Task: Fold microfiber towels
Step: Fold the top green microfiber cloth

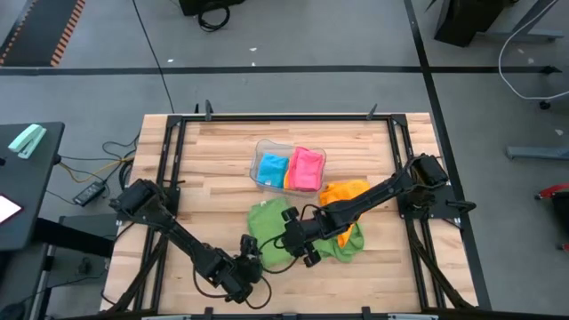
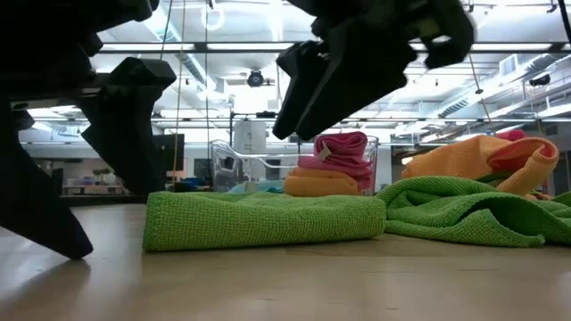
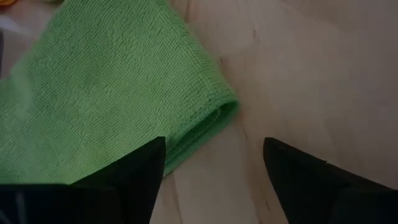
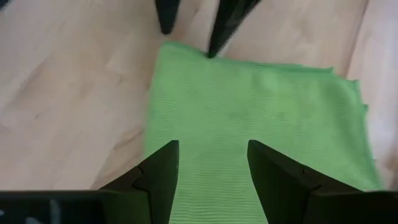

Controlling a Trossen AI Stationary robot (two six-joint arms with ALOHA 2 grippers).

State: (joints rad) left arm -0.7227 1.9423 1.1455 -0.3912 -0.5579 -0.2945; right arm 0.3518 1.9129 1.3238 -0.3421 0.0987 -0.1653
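Both pincers gape empty over the folded green microfiber towel (image 1: 271, 233), the left pincer (image 1: 252, 252) at its front corner, the right pincer (image 1: 293, 233) above its middle.

Grey floor (image 1: 293, 44), black side table (image 1: 27, 191), ceiling lights (image 2: 500, 46).

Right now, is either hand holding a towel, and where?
Neither: the left hand is open at the folded green towel's corner, and the right hand is open above it.

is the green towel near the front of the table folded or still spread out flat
Folded. The green towel shows a doubled edge with two layers at its corner in the left wrist view, and lies as a thick neat slab in the low view.
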